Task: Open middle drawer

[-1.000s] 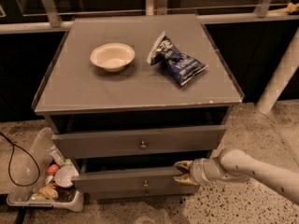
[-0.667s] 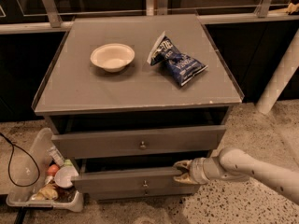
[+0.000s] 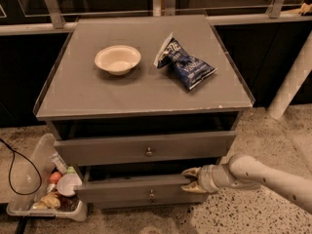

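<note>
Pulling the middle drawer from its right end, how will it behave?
The middle drawer looks rigid, so it should slide as one piece. The gripper sits at its top edge, right of the knob, so it may skew or bind.

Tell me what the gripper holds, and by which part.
Gripper sits on the middle drawer's top front edge, right of the knob; a hold cannot be told.
</note>
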Motion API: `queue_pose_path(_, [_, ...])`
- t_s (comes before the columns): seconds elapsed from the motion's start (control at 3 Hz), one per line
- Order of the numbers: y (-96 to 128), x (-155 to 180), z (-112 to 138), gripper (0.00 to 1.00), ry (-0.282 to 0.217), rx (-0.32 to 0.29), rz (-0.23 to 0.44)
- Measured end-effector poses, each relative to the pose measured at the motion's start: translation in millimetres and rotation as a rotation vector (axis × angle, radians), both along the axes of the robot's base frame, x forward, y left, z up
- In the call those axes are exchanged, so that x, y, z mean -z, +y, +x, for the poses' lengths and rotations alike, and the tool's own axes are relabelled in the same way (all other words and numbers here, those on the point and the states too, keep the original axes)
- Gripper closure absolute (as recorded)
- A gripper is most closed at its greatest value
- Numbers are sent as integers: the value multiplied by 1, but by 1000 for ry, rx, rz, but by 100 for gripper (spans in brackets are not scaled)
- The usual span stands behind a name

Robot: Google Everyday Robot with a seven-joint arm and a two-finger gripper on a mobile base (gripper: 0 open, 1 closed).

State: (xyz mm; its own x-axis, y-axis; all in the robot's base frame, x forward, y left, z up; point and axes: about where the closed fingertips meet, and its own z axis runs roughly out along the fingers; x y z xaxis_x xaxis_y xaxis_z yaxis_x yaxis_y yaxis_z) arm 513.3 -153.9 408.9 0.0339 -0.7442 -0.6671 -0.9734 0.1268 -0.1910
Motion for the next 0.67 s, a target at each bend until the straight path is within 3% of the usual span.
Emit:
queue_pose_path(0.33, [4,3,-6,11,12,-21,10])
queue_pose_path(0.67, [-4,15,-43,15,27,-58,47])
